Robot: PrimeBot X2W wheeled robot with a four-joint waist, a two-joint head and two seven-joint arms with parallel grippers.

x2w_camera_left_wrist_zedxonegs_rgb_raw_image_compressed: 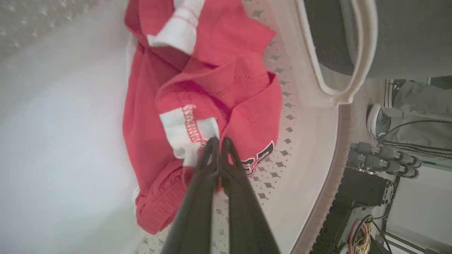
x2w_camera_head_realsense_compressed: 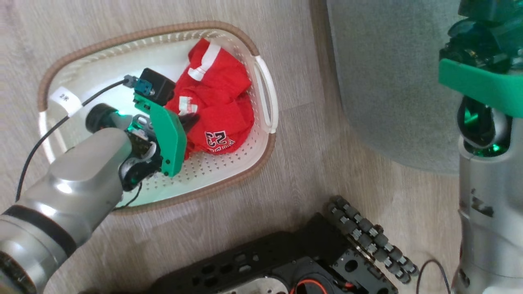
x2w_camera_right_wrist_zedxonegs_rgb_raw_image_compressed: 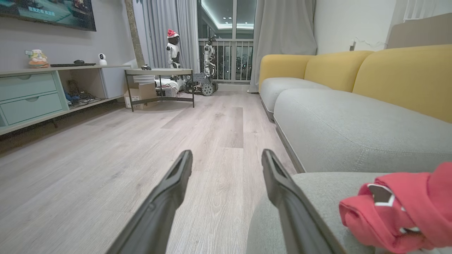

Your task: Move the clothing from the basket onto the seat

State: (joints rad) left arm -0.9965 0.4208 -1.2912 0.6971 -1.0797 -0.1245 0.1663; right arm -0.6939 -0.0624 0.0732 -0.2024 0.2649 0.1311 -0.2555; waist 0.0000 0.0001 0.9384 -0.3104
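Observation:
The basket (x2w_camera_head_realsense_compressed: 122,38) is a cream oval with a brown rim, standing on the wood floor. Red clothing (x2w_camera_head_realsense_compressed: 220,102) with white trim and a "23" print lies bunched at its right end. My left gripper (x2w_camera_head_realsense_compressed: 190,120) reaches down into the basket from the left. In the left wrist view the left gripper (x2w_camera_left_wrist_zedxonegs_rgb_raw_image_compressed: 219,143) is shut, its two dark tips pinching a fold of the clothing (x2w_camera_left_wrist_zedxonegs_rgb_raw_image_compressed: 240,106) beside a white trim patch. The grey seat (x2w_camera_head_realsense_compressed: 388,81) lies right of the basket. My right gripper (x2w_camera_right_wrist_zedxonegs_rgb_raw_image_compressed: 227,157) is open and holds nothing, beside the seat (x2w_camera_right_wrist_zedxonegs_rgb_raw_image_compressed: 335,130). Another red garment (x2w_camera_right_wrist_zedxonegs_rgb_raw_image_compressed: 399,208) rests on the seat.
My dark base (x2w_camera_head_realsense_compressed: 286,261) and its roller wheel (x2w_camera_head_realsense_compressed: 367,237) sit just below the basket. My right arm (x2w_camera_head_realsense_compressed: 486,183) stands at the right edge. A person's shoe (x2w_camera_left_wrist_zedxonegs_rgb_raw_image_compressed: 378,121) is on the floor beyond the basket handle (x2w_camera_left_wrist_zedxonegs_rgb_raw_image_compressed: 353,70). Yellow sofa backs (x2w_camera_right_wrist_zedxonegs_rgb_raw_image_compressed: 399,77) rise behind the seat.

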